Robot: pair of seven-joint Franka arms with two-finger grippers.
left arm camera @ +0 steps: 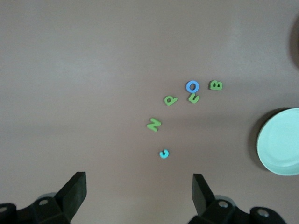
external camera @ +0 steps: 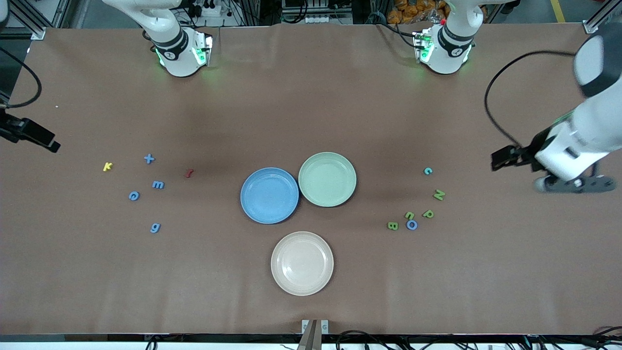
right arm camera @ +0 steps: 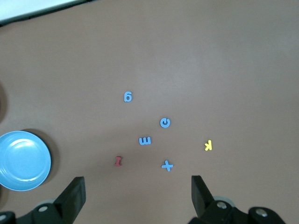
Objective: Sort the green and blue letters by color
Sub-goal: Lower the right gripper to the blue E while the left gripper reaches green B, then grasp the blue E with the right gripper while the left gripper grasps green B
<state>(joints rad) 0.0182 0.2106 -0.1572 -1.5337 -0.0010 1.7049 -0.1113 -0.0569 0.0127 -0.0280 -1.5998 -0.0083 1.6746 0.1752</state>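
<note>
Our left gripper [left arm camera: 140, 196] hangs spread wide over the green letters [external camera: 427, 213] at the left arm's end; our right gripper [right arm camera: 138, 198], equally spread, hangs over the blue letters [external camera: 158, 184] at the right arm's end, plates [external camera: 269, 195] between.

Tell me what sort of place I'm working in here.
Most likely a robotics lab bench, not a home. A brown-covered table has arm bases bolted along one edge, cables and metal framing run around it, and staged props lie on it: three plates, such as the blue plate, and scattered foam letters, such as the green N.
</note>
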